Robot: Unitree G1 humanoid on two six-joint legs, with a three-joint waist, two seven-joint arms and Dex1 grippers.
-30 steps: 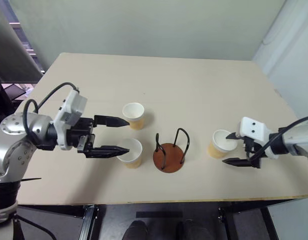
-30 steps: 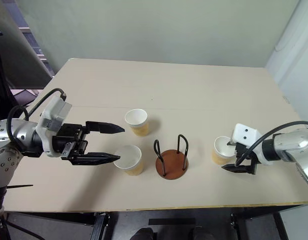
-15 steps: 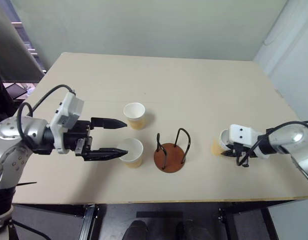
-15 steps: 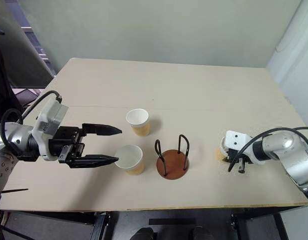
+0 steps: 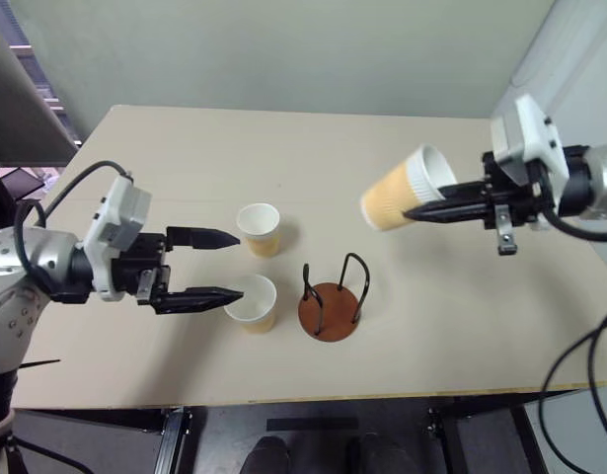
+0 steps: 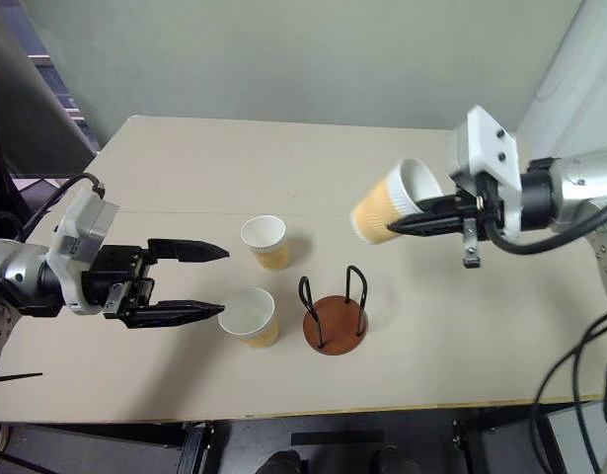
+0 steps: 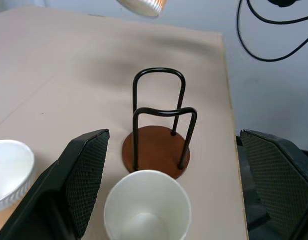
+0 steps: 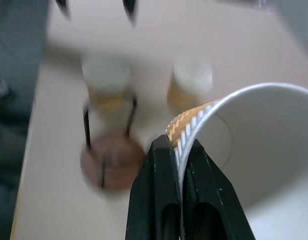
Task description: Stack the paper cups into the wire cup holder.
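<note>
Your left gripper [image 5: 227, 267] hangs w/ jaws wide, empty, above the desk, short of the near paper cup [image 5: 253, 301]; a 2nd cup [image 5: 260, 227] stands just behind on the desk [image 5: 382, 188]. Wire cup holder [image 5: 329, 296] sits centre, still empty. Right gripper [image 5: 414, 212], jaws pinched on the 3rd cup's [image 5: 406, 188] wall, has just lifted it off the desk, tilted, above and right of the holder: 1st drop looks close.

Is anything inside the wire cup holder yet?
No. The wire cup holder shows only its bare reddish-brown disc base between the two black wire loops. Two tan paper cups stand beside it; the right gripper holds the third cup in the air.
</note>
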